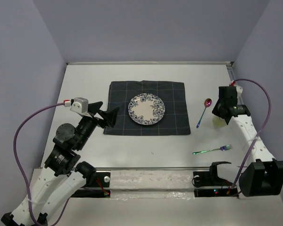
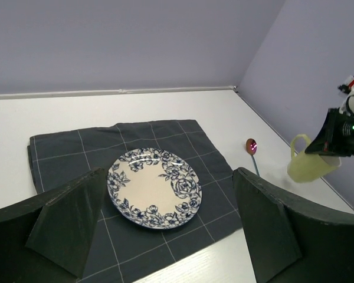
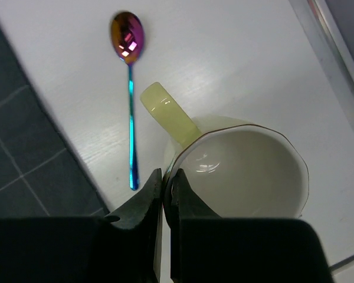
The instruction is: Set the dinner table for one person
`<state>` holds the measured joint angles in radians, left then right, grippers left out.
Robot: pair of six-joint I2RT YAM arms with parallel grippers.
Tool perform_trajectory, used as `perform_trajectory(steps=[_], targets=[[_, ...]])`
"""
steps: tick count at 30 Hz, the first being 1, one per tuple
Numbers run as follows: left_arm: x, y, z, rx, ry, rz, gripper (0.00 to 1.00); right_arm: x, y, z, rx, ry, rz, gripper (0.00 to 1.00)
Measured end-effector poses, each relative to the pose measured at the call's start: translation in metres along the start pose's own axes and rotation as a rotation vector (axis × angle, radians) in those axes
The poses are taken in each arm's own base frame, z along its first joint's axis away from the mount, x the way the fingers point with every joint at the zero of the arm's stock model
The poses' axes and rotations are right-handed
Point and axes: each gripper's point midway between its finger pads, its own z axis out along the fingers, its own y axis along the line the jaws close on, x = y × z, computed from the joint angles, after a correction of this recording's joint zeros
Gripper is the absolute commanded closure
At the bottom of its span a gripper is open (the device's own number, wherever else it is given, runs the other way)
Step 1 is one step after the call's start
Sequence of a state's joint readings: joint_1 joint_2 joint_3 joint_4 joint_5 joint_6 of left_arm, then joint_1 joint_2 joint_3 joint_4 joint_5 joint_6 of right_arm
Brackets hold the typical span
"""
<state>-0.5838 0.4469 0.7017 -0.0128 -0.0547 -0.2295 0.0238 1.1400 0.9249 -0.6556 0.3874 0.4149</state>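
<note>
An iridescent fork (image 1: 213, 150) lies near right on the white tabletop (image 1: 85, 75), which runs from the arm bases to the far wall. Farther on, the left claw (image 1: 104, 113) gapes wide at the checked placemat's (image 1: 174, 94) left edge. At right, the right claw (image 3: 165, 188) pinches a pale yellow cup's (image 3: 242, 165) rim beside a spoon (image 3: 130, 106). So thin a hold may slip and tip the cup onto the spoon.

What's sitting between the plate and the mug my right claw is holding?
A strip of placemat, then the iridescent spoon lying on bare table, just short of the mug. The left wrist view shows it clearly.
</note>
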Motion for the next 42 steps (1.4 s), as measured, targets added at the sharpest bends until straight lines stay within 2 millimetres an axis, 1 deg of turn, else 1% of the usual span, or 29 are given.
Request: perform_trajectory(steps=[1,3,4,6,7,8,9,10,11,12,13,15,16,19,20,22,24,27,28,29,32,35,37,42], targets=[[0.001,0.000,0.000,0.002,0.003,0.001,0.01,-0.010,0.006,-0.006,-0.019,-0.022,-0.010,1.00],[0.001,0.000,0.000,0.001,0.004,0.001,0.01,-0.030,0.024,-0.016,-0.069,-0.062,-0.039,1.00],[0.001,0.000,0.000,0.001,0.004,0.001,0.01,-0.042,0.039,-0.022,-0.104,-0.086,-0.057,1.00],[0.002,0.000,0.001,0.000,0.006,0.001,0.01,-0.055,0.066,-0.029,-0.156,-0.112,-0.100,1.00],[0.002,0.000,0.001,-0.001,0.008,0.001,0.01,-0.060,0.091,-0.031,-0.197,-0.118,-0.143,1.00],[0.003,0.000,0.002,-0.002,0.009,0.002,0.01,-0.065,0.111,-0.032,-0.228,-0.127,-0.175,1.00],[0.003,0.000,0.002,-0.002,0.012,0.002,0.01,-0.065,0.136,-0.031,-0.270,-0.127,-0.212,1.00],[0.004,0.000,0.003,-0.004,0.016,0.002,0.01,-0.066,0.152,-0.030,-0.298,-0.125,-0.231,1.00],[0.004,0.001,0.003,-0.004,0.016,0.002,0.01,-0.065,0.174,-0.027,-0.329,-0.120,-0.268,1.00],[0.005,0.001,0.003,-0.005,0.018,0.003,0.01,-0.063,0.190,-0.023,-0.351,-0.111,-0.301,1.00],[0.005,0.001,0.003,-0.006,0.019,0.003,0.01,-0.061,0.208,-0.017,-0.374,-0.099,-0.336,1.00],[0.005,0.001,0.003,-0.006,0.018,0.003,0.01,-0.060,0.232,-0.004,-0.398,-0.085,-0.380,1.00],[0.005,0.001,0.003,-0.006,0.018,0.003,0.01,-0.060,0.237,0.000,-0.402,-0.081,-0.390,1.00],[0.005,0.002,0.003,-0.010,0.017,0.004,0.01,-0.060,0.261,0.024,-0.406,-0.061,-0.435,1.00],[0.005,0.003,0.003,-0.012,0.017,0.004,0.01,-0.060,0.264,0.027,-0.406,-0.056,-0.443,1.00],[0.005,0.003,0.003,-0.011,0.018,0.004,0.01,-0.060,0.277,0.041,-0.406,-0.049,-0.466,1.00],[0.005,0.003,0.004,-0.011,0.020,0.004,0.01,-0.062,0.286,0.049,-0.405,-0.049,-0.483,1.00],[0.006,0.003,0.004,-0.012,0.022,0.005,0.01,-0.065,0.295,0.055,-0.408,-0.053,-0.500,1.00],[0.006,0.003,0.004,-0.012,0.022,0.005,0.01,-0.071,0.300,0.056,-0.413,-0.066,-0.505,1.00],[0.006,0.003,0.004,-0.012,0.022,0.006,0.01,-0.070,0.301,0.059,-0.411,-0.064,-0.509,1.00],[0.006,0.003,0.004,-0.012,0.022,0.007,0.01,-0.077,0.311,0.063,-0.415,-0.080,-0.521,1.00],[0.006,0.003,0.004,-0.012,0.022,0.007,0.01,-0.078,0.315,0.068,-0.414,-0.084,-0.531,1.00],[0.006,0.003,0.004,-0.012,0.023,0.007,0.01,-0.075,0.314,0.071,-0.408,-0.077,-0.540,1.00],[0.007,0.003,0.004,-0.015,0.025,0.008,0.01,-0.062,0.312,0.087,-0.379,-0.047,-0.565,1.00]])
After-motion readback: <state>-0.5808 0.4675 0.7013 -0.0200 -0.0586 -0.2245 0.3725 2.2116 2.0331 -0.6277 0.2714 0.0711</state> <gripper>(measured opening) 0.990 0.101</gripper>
